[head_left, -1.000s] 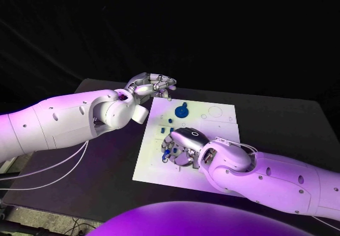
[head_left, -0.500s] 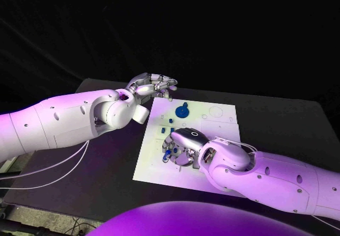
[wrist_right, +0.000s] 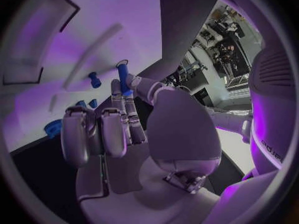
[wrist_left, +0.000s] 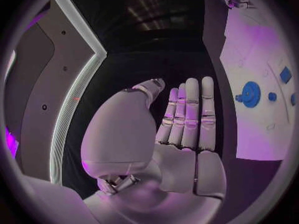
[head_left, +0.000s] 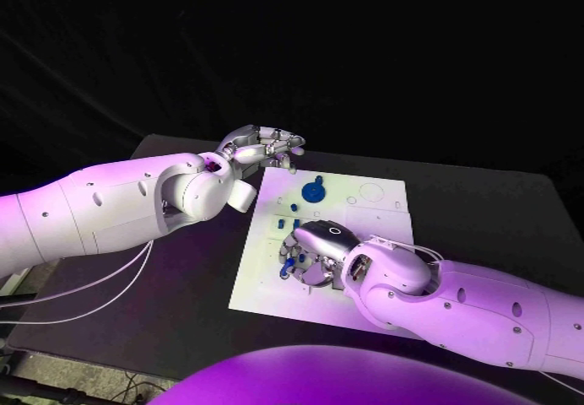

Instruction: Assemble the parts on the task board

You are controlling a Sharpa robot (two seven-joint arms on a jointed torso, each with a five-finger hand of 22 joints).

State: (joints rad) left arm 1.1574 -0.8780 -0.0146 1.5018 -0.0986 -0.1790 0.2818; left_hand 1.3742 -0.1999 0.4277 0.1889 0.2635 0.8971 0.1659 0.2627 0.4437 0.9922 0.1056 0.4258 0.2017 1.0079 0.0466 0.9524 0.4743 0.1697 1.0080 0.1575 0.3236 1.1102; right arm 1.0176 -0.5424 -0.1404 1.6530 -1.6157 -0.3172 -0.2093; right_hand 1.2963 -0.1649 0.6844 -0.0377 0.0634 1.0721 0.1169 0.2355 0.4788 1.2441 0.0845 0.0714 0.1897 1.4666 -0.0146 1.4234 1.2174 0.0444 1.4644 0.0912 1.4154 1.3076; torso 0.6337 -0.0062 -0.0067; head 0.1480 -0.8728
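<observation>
Over the task board (head_left: 365,215), right robot hand (head_left: 319,247) pinches blue part (wrist_right: 122,76).

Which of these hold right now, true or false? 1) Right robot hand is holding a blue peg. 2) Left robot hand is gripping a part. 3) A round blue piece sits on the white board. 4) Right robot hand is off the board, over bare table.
1) True: the right robot hand pinches a blue peg.
2) False: the left robot hand holds nothing, its fingers straight and side by side.
3) True: a round blue piece lies on the white board.
4) False: the right robot hand is over the board.
</observation>
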